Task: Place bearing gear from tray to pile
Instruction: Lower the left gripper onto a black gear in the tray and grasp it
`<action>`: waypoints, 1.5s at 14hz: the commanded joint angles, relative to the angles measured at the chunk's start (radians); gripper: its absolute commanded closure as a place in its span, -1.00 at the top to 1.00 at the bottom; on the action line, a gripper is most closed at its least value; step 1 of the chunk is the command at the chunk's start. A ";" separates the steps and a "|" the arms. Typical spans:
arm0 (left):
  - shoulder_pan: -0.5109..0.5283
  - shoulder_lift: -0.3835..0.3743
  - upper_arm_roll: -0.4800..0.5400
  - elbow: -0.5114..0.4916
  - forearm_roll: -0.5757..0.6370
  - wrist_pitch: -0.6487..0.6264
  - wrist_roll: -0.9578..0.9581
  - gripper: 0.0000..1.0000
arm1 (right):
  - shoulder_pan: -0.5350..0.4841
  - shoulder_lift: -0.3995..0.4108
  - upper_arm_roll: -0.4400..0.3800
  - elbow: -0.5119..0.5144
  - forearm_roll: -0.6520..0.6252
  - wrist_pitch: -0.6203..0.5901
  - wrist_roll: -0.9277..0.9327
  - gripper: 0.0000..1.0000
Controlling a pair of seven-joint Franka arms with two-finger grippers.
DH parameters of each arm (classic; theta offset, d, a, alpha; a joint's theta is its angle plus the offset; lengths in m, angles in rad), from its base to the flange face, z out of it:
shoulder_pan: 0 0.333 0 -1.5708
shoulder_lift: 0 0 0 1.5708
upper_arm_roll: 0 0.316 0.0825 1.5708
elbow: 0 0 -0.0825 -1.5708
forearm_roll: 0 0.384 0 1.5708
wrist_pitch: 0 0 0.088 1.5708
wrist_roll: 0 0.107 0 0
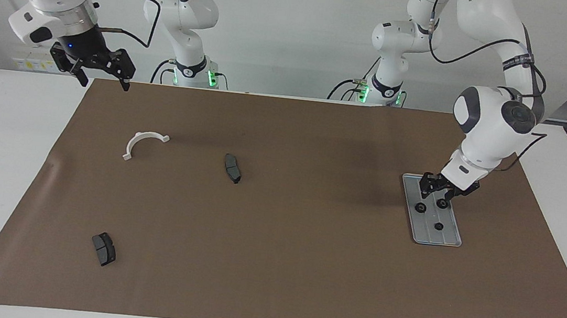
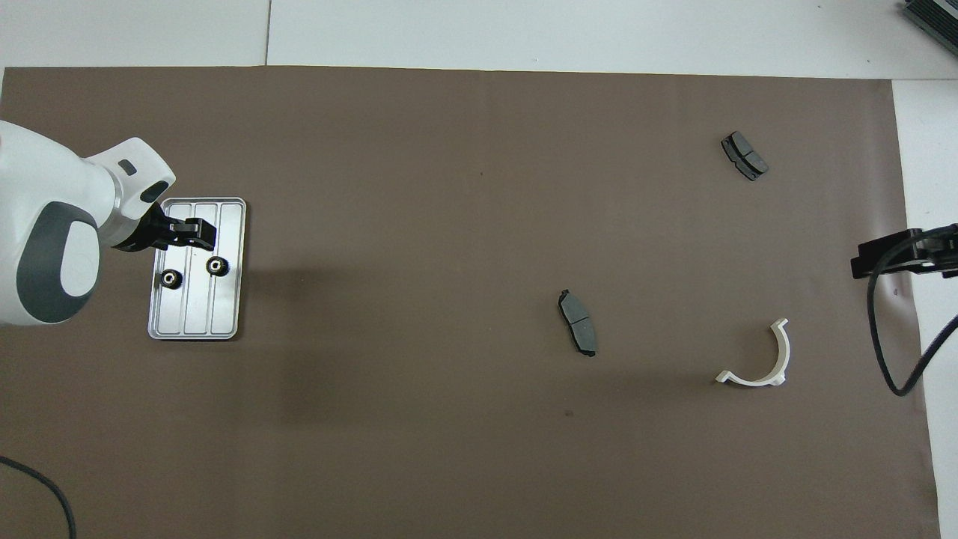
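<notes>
The silver grooved tray (image 1: 448, 238) (image 2: 224, 318) lies toward the left arm's end of the brown mat. It holds three small black bearing gears (image 1: 420, 207) (image 1: 438, 226) (image 1: 442, 203). The overhead view shows two gears (image 2: 171, 278) (image 2: 217, 264), and the third is hidden under the hand. My left gripper (image 1: 433, 196) (image 2: 202, 233) hangs low over the tray's end farther from the robots, open, holding nothing. The pile's parts lie scattered toward the right arm's end: a white half-ring bracket (image 1: 144, 144) (image 2: 756, 359) and two dark pads (image 1: 232, 168) (image 1: 104, 249). My right gripper (image 1: 102, 79) (image 2: 857, 266) waits open over the mat there.
The brown mat (image 1: 304, 261) covers most of the white table. One dark pad (image 2: 578, 322) lies near the mat's middle, the other pad (image 2: 745, 156) farther from the robots. A black cable (image 2: 891, 359) hangs by the right arm.
</notes>
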 commanded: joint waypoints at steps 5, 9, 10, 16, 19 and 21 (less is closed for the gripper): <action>0.007 0.039 -0.004 -0.083 0.004 0.125 -0.081 0.31 | -0.007 -0.022 0.005 -0.023 0.013 0.015 -0.011 1.00; 0.016 0.057 -0.002 -0.088 0.004 0.153 -0.081 0.20 | -0.007 -0.022 0.005 -0.023 0.013 0.014 -0.012 1.00; 0.021 0.060 -0.002 -0.089 0.004 0.164 -0.081 0.20 | -0.007 -0.022 0.005 -0.023 0.013 0.015 -0.012 1.00; 0.021 0.071 -0.002 -0.117 0.004 0.193 -0.082 0.19 | -0.006 -0.022 0.005 -0.023 0.013 0.015 -0.012 1.00; 0.021 0.068 -0.002 -0.146 0.004 0.216 -0.082 0.19 | -0.006 -0.022 0.005 -0.023 0.013 0.014 -0.012 1.00; 0.021 0.065 -0.002 -0.167 0.004 0.236 -0.082 0.17 | -0.006 -0.022 0.005 -0.023 0.013 0.014 -0.011 1.00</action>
